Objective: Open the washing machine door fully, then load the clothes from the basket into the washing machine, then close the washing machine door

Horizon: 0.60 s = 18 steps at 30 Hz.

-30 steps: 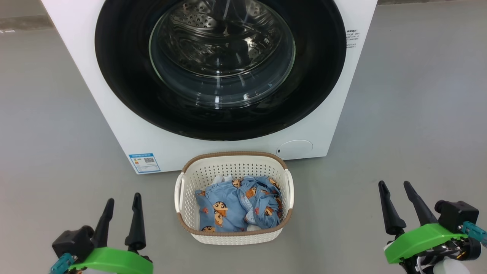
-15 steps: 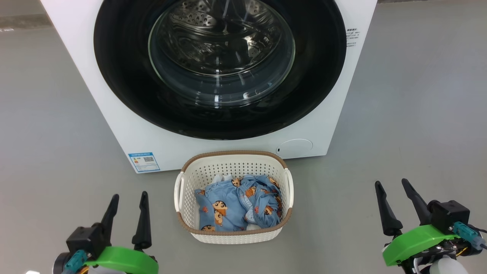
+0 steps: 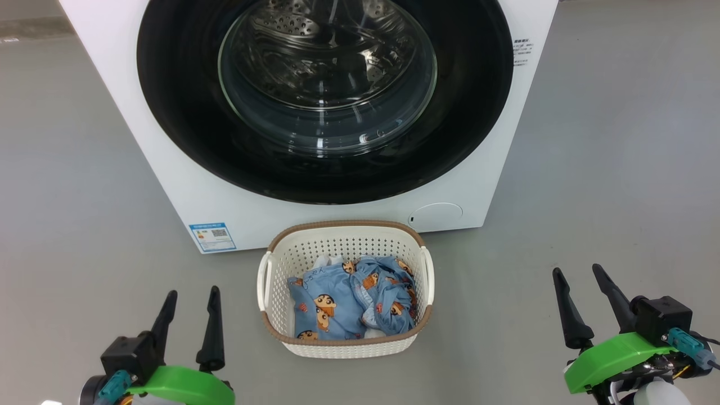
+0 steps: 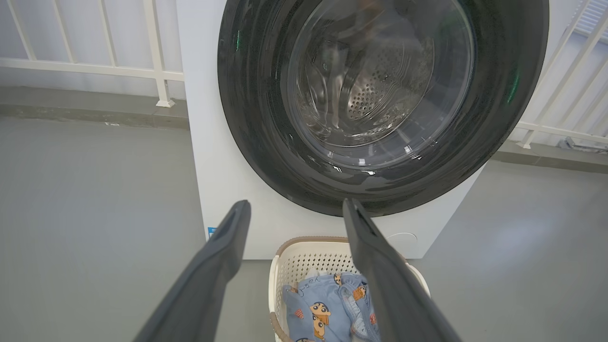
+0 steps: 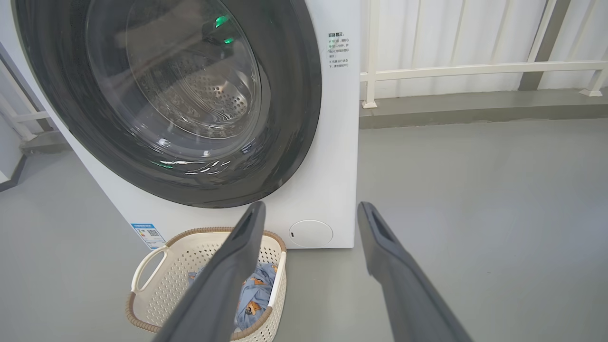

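The white washing machine (image 3: 185, 185) stands ahead, its round black-rimmed door (image 3: 185, 112) shut against the front, the steel drum visible through the glass. On the floor before it sits the cream basket (image 3: 344, 347) holding the light blue cartoon-print clothes (image 3: 349, 304). My left gripper (image 3: 192, 294) hovers open, left of the basket, with nothing between its fingers. Off to the basket's right, my right gripper (image 3: 577, 271) is open and empty too. In the left wrist view the door (image 4: 251, 118) and the clothes (image 4: 327, 308) show; the right wrist view has the door (image 5: 294, 95) and the basket (image 5: 156, 270).
Grey floor (image 3: 619, 169) lies on both sides of the machine. A white railing (image 5: 475, 71) and a low kerb run behind it. A blue energy label (image 3: 212, 237) and a round service cap (image 3: 436, 215) mark the machine's lower front.
The left gripper has shifted a little to the right and lower in the head view. The right gripper has barely moved. The head view has tilted slightly, shifting the scene up.
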{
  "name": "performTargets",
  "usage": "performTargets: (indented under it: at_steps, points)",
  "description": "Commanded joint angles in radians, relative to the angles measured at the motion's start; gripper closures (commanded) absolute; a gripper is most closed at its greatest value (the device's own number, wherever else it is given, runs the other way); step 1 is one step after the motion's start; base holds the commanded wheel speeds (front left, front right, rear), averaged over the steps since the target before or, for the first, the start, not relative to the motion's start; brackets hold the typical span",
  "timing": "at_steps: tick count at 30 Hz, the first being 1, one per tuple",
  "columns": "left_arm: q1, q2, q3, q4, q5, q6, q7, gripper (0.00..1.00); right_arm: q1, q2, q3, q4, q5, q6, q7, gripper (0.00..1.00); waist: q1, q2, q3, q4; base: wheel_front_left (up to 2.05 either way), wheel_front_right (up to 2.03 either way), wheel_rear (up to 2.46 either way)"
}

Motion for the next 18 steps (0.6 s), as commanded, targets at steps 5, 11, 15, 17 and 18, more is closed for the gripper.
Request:
performTargets:
  at_steps: [5, 11, 15, 17, 18]
  points:
    - [-0.045, 0.019, 0.026, -0.015, 0.005, 0.013, -0.012, 0.00, -0.033, -0.003, 0.025, -0.024, 0.014, 0.002, -0.013, 0.00, -0.0001, -0.0001, 0.002, 0.001, 0.00, 0.00, 0.00]
    - [-0.045, 0.019, 0.026, -0.008, 0.003, 0.015, -0.012, 0.00, -0.034, -0.002, 0.027, -0.027, 0.016, 0.002, -0.014, 0.00, -0.0001, -0.0001, 0.004, 0.000, 0.00, 0.00, 0.00]
    - [-0.048, 0.019, 0.026, -0.008, 0.010, 0.017, -0.012, 0.00, -0.034, -0.002, 0.026, -0.030, 0.016, 0.002, -0.015, 0.00, -0.0001, -0.0001, 0.008, -0.001, 0.04, 0.04, -0.08]
    - [-0.050, 0.019, 0.026, -0.008, 0.012, 0.018, -0.012, 0.00, -0.035, -0.003, 0.026, -0.032, 0.016, 0.002, -0.015, 0.00, -0.0001, -0.0001, 0.010, -0.002, 0.24, 0.24, -0.48]
    - [-0.050, 0.019, 0.026, -0.008, 0.013, 0.017, -0.012, 0.00, -0.036, -0.004, 0.026, -0.033, 0.017, 0.002, -0.016, 0.00, -0.0001, -0.0001, 0.011, -0.003, 0.36, 0.36, -0.71]
